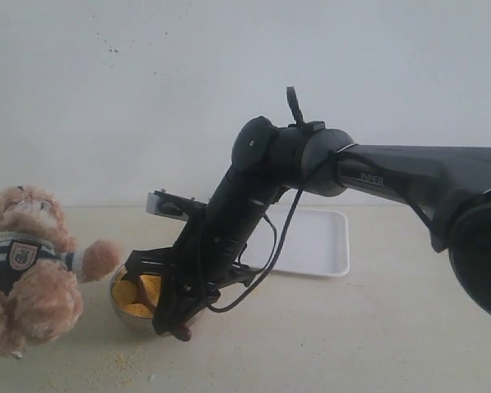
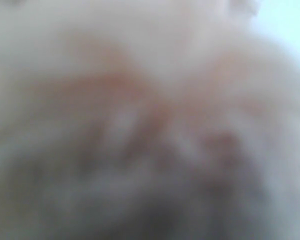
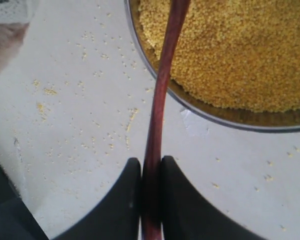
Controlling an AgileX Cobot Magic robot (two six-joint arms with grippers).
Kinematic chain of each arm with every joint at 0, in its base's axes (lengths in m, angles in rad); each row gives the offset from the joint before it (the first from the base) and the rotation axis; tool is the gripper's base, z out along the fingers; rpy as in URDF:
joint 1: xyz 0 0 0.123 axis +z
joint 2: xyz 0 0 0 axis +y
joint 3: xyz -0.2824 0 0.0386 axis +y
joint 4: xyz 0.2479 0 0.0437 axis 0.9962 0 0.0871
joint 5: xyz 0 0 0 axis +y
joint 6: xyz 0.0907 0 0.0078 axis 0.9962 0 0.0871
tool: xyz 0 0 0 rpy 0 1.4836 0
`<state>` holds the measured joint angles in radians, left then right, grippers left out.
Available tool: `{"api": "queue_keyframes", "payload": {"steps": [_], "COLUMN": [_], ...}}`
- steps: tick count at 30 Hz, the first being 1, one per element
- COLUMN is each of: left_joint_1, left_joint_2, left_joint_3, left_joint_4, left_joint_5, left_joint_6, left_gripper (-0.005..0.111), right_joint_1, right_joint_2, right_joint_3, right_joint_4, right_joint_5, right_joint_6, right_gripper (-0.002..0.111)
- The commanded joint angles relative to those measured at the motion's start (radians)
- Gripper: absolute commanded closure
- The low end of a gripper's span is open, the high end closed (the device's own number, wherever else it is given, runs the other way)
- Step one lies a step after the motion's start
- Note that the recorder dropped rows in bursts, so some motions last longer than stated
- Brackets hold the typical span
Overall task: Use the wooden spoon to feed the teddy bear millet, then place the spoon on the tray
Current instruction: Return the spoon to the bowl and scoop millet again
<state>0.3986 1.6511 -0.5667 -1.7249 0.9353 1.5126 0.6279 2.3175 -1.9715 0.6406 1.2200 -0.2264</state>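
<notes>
The teddy bear (image 1: 24,262) in its striped shirt sits at the left, one paw reaching toward the steel bowl (image 1: 123,311) of yellow millet (image 1: 147,288). My right gripper (image 1: 173,315) has crossed over and hangs low at the bowl's near side. In the right wrist view it (image 3: 151,172) is shut on the slim handle of the wooden spoon (image 3: 160,100), which runs over the bowl rim (image 3: 190,107) above the millet (image 3: 240,50). The spoon's oval end is out of frame. The white tray (image 1: 319,241) lies behind the arm. Blurred fur (image 2: 150,100) fills the left wrist view and hides the left gripper.
Spilled millet grains (image 1: 114,356) lie on the table in front of the bowl, and more grains (image 3: 90,115) are scattered beside the bowl. The bear's fur (image 3: 5,45) shows close to the bowl. A pale wall stands behind the table.
</notes>
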Motion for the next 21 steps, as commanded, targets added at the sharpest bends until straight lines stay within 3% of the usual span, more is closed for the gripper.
{"api": "queue_keyframes", "payload": {"steps": [1, 21], "left_joint_1": [-0.002, -0.002], "left_joint_2": [-0.003, -0.003], "left_joint_3": [-0.005, -0.005], "left_joint_4": [-0.003, 0.009], "left_joint_5": [0.033, 0.063], "left_joint_6": [-0.002, -0.002], "left_gripper": [0.103, 0.103], "right_joint_1": [-0.025, -0.072], "right_joint_2": [-0.004, 0.056], "right_joint_3": [-0.004, -0.004], "right_joint_4": [0.021, 0.256], "right_joint_5": [0.001, 0.001], "right_joint_6": [-0.012, -0.054], "right_gripper": [0.109, 0.109]}}
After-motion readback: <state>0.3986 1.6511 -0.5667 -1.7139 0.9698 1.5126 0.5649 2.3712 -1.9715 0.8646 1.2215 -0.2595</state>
